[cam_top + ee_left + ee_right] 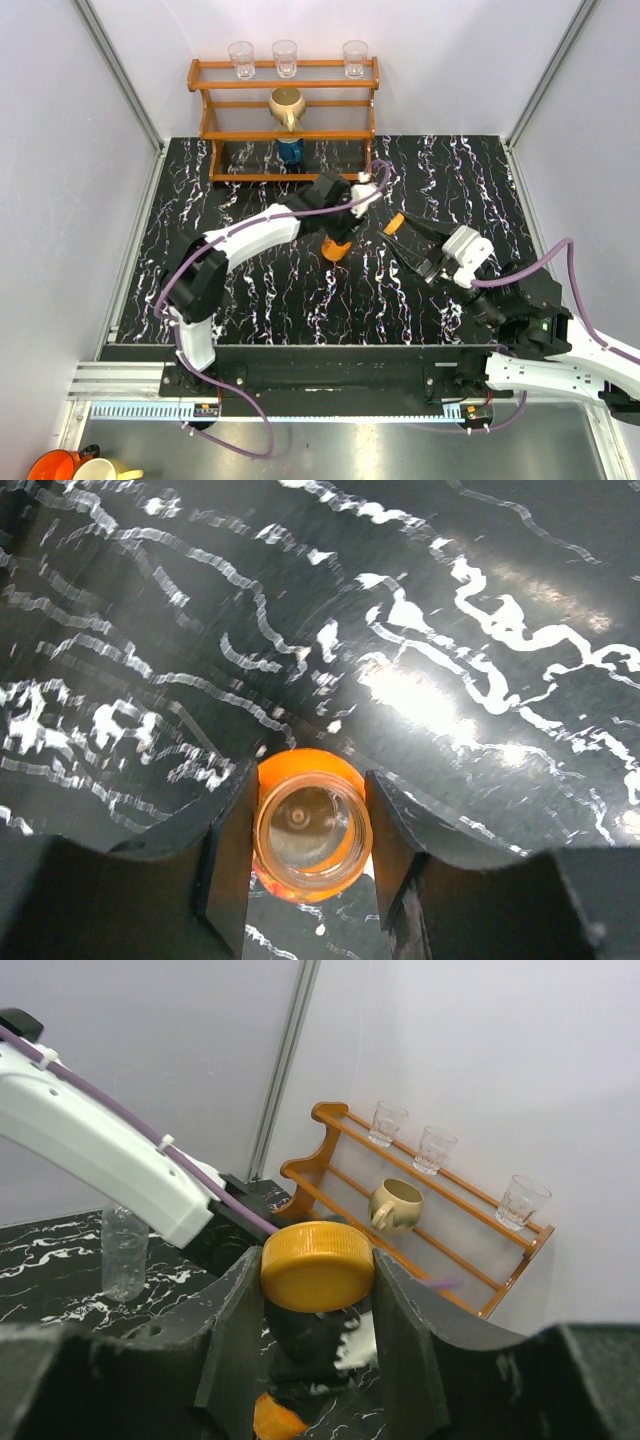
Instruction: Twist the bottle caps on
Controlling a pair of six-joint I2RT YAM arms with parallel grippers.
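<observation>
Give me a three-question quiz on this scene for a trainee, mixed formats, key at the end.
1. True or false: the small orange plastic bottle in the left gripper already wears its cap.
2. The right gripper holds: A) a round orange screw cap; B) a spoon; C) nothing.
3. How many clear drinking glasses stand on the wooden rack's top shelf?
Key: 1 false, its mouth is open; 2 A; 3 three.
</observation>
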